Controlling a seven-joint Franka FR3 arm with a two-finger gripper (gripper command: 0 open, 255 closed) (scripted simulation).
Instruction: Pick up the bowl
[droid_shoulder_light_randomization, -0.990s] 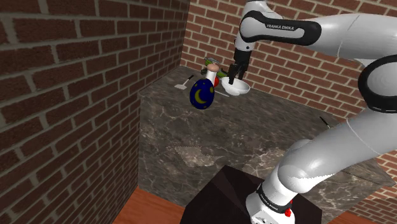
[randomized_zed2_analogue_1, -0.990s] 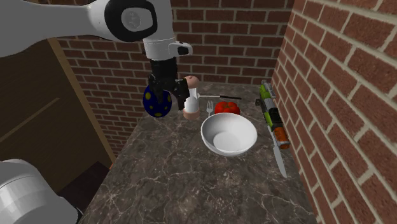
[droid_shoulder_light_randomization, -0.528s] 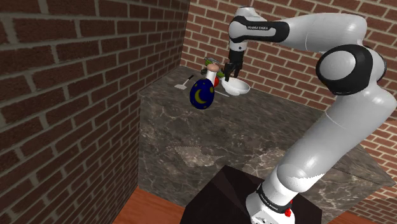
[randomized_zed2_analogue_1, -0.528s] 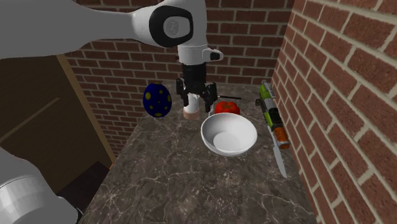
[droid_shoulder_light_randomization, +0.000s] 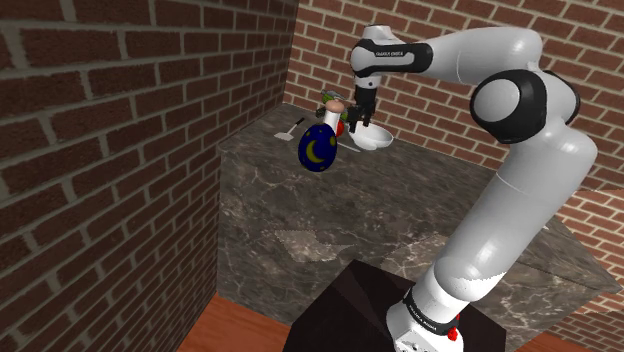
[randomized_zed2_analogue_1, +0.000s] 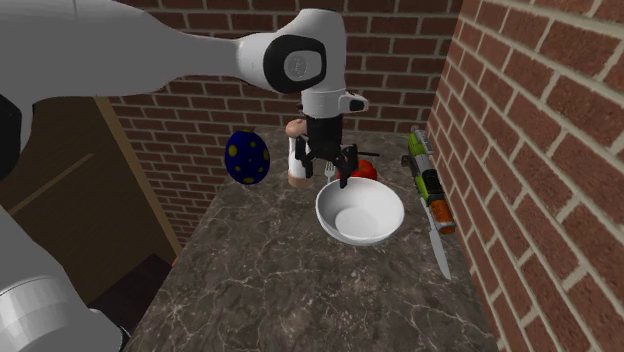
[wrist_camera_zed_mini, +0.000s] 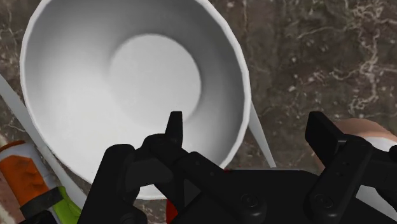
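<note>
White, plain round bowl (wrist_camera_zed_mini: 127, 83), flat-bottomed, on dark marbled counter (wrist_camera_zed_mini: 305, 51); pincer (wrist_camera_zed_mini: 248, 122) spread over its rim.

Bowl (randomized_zed2_analogue_1: 360, 213): one, plain white, round and deep, smooth inside with a flat circular bottom; standing upright, mouth up, on the dark veined surface (randomized_zed2_analogue_1: 280, 285).

walls (droid_shoulder_light_randomization: 120, 120): red brick, corner | counter (droid_shoulder_light_randomization: 300, 210): dark marbled top | floor (droid_shoulder_light_randomization: 230, 325): reddish-brown
</note>
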